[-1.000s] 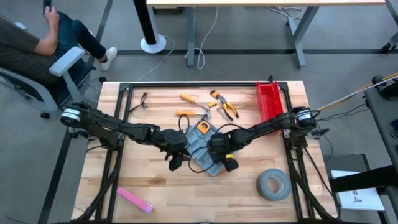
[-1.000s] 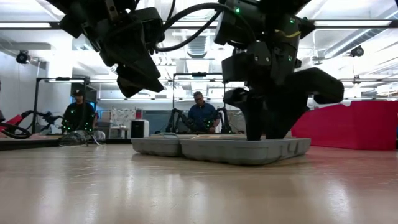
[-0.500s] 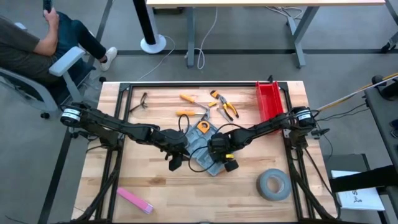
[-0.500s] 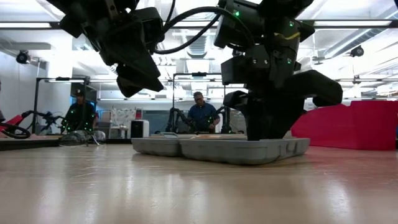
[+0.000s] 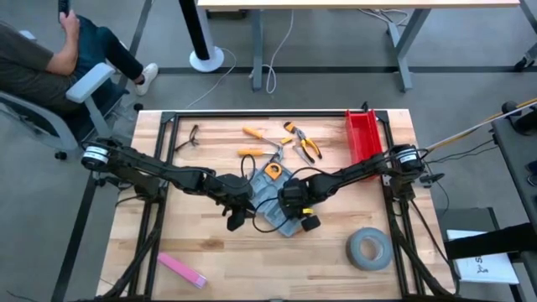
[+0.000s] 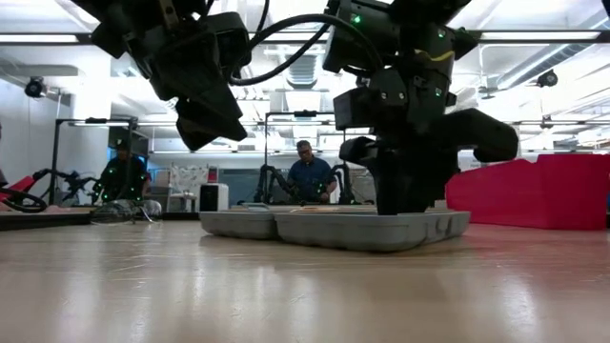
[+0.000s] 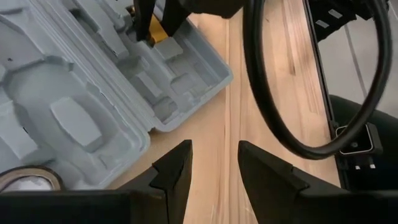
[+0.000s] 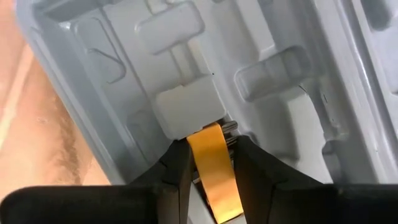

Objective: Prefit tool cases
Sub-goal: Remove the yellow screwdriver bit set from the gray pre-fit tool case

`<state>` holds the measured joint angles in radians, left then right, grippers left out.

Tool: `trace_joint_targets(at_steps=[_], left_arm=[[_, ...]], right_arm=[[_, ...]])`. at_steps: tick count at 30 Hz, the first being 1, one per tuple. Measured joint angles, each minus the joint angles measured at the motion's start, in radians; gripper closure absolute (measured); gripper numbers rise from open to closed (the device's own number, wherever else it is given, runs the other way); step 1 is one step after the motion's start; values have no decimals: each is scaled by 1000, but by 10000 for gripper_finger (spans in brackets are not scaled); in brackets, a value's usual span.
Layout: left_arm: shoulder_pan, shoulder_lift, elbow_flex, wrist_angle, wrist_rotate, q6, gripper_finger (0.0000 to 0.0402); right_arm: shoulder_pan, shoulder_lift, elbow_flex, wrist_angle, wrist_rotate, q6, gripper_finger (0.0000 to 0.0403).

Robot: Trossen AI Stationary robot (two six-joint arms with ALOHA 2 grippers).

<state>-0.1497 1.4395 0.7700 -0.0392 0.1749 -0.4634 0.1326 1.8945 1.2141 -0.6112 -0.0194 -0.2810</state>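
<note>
An open blue-grey plastic tool case (image 5: 277, 210) with moulded tool-shaped recesses lies flat near the middle of the pale wooden surface (image 5: 210, 252), both halves spread side by side, as two dark robot arms meet over it. The right end effector (image 8: 210, 163) is pressed straight down into the half of the case nearer the front edge, its two fingers pinching a narrow yellow-orange piece (image 8: 212, 168) that stands against a pale rectangular block in one recess; the grip looks clenched on that piece, which appears to be going into its slot. The left end effector (image 7: 212, 168) hangs above bare wood just beside the case's rounded corner, fingers released with a clear gap between them and nothing held. From above, the case's long axis runs on a diagonal, from behind and to the left, by a small orange-and-black tool (image 5: 273, 170), toward the front right. The right arm is the nearer, directly over the recess, so the seating appears to depend on a straight downward push. Loose yellow-handled pliers (image 5: 304, 143), a red rectangular bin (image 5: 363, 134), a grey tape roll (image 5: 369, 249) and a pink bar (image 5: 182, 269) lie around.
</note>
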Motion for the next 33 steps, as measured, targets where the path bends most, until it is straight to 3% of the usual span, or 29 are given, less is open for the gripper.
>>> trace_joint_targets(at_steps=[16, 33], left_arm=[[0, -2, 0, -6, 0, -1, 264], [-9, -2, 0, -6, 2, -17, 264]], right_arm=[[1, -75, 58, -61, 3, 11, 332], [61, -143, 79, -54, 12, 128, 323]])
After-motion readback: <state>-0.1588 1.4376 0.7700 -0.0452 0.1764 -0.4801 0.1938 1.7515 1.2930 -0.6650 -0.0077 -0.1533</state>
